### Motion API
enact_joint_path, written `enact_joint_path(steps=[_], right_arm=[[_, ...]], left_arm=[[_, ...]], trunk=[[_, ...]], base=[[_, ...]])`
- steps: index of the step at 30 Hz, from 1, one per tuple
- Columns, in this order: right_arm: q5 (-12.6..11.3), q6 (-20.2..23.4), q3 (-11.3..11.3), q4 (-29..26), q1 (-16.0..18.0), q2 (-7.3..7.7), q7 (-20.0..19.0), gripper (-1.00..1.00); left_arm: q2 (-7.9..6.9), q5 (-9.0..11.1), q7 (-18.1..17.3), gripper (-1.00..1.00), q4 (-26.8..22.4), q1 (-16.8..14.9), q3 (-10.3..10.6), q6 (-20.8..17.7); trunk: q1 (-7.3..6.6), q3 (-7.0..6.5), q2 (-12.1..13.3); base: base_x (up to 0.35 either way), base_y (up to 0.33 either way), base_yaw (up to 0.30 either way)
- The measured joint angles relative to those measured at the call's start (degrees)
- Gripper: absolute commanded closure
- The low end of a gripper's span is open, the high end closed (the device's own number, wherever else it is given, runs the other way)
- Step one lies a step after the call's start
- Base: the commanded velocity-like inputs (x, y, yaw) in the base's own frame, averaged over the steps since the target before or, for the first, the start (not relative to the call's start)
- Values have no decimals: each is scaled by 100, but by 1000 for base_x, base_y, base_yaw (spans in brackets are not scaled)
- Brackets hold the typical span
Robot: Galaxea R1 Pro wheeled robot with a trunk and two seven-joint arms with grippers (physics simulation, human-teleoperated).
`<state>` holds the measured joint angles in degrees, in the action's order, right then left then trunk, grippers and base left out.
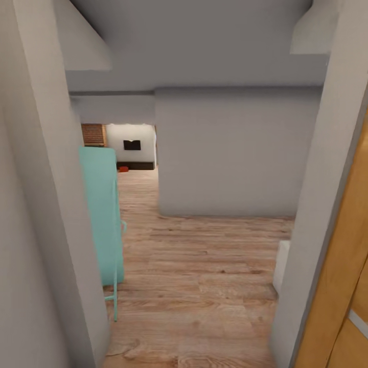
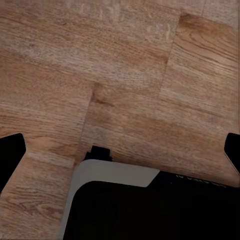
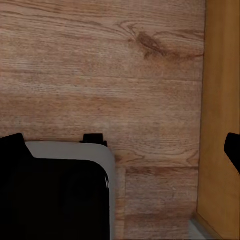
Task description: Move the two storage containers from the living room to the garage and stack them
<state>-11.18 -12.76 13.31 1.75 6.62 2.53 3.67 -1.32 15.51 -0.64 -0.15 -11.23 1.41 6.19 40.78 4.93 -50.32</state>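
Far down the hallway lies the living room, with its black wall screen (image 1: 132, 145), red-brick fireplace (image 1: 93, 134) and low dark bench (image 1: 137, 165). A small orange-red shape (image 1: 123, 168) sits on the floor in front of that bench; it looks like one of the storage containers, too small to tell more. My left gripper (image 2: 120, 152) hangs open over the light wood plank floor (image 2: 130, 65), its dark fingertips (image 2: 11, 155) at the picture's sides. My right gripper (image 3: 122, 150) is open too, holding nothing, above the same planks. The garage is out of view.
I stand in a narrow doorway between grey wall edges (image 1: 46, 214). A teal piece of furniture (image 1: 102, 214) juts in on the left. An orange wooden door (image 1: 342, 286) and a white block (image 1: 281, 266) are on the right. A grey wall (image 1: 230, 153) blocks straight ahead.
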Motion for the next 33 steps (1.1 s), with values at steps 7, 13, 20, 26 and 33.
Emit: enact_joint_path(steps=[7,13,20,26,33], right_arm=[[0,-7,0,0,0,-4,0,-100],[-3,-45,-4,0,2,-11,0,-100],[-8,-49,0,0,1,-13,0,-100],[-9,-50,0,0,1,-13,0,-100],[-1,-45,0,0,0,-13,0,-100]], left_arm=[[0,0,0,-100,0,-3,0,4],[-4,0,0,-100,0,-2,0,10],[-1,-1,0,-100,1,-2,6,13],[0,-1,0,-100,1,1,6,14],[0,-1,0,-100,0,1,8,14]], trunk=[[0,0,0],[0,0,0],[0,0,0],[0,0,0],[0,0,0]], base=[[324,0,0],[323,0,0],[323,0,-65],[323,0,-145],[323,0,-15]])
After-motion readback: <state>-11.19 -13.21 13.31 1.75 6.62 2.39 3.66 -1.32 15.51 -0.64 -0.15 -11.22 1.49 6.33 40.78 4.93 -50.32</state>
